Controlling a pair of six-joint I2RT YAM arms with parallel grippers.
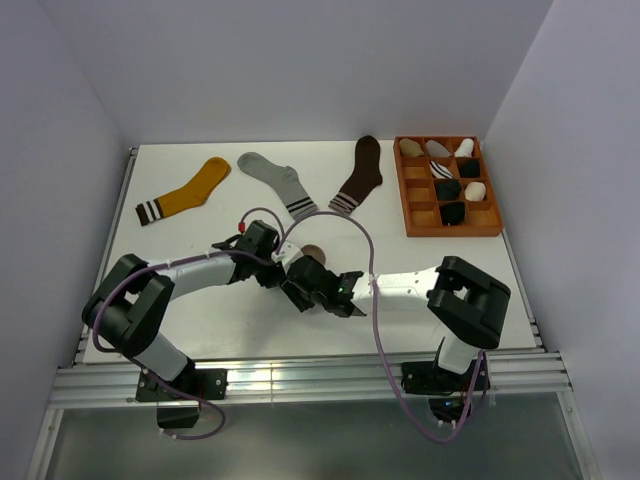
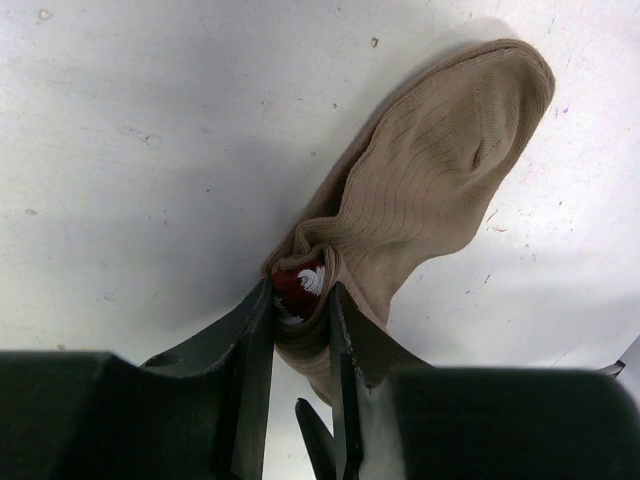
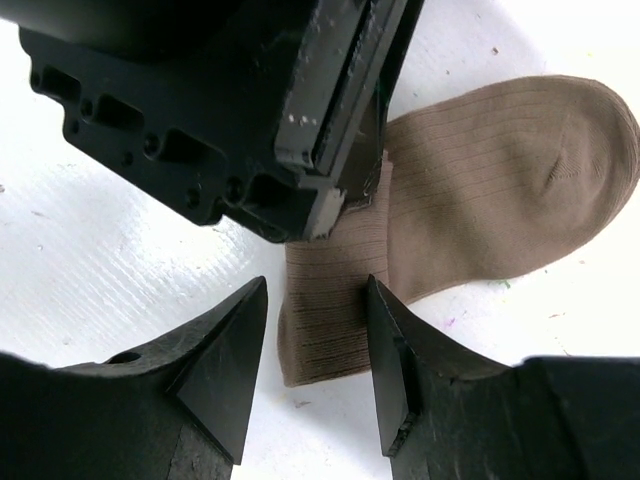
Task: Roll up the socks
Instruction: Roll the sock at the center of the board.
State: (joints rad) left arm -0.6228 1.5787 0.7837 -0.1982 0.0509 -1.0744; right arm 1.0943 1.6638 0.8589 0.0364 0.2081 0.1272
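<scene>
Left wrist view: left gripper (image 2: 300, 298) pinches the taupe sock (image 2: 440, 170) at its cuff, likely anchoring the roll; right wrist view: right gripper (image 3: 317, 288), spread, straddles the fold.

Left pincer (image 2: 299, 303) clamped narrow, right pincer (image 3: 315, 298) spread open, facing it closely

Bright, even overhead light nearly washes out the white table (image 1: 250, 322), with glare on the metal rail (image 1: 300, 378) at its near edge. In the left wrist view a broad soft shadow lies beside the taupe sock (image 2: 440, 190), its ribbing sharp; the left hand (image 2: 298, 305) is near-black, detail lost.
</scene>
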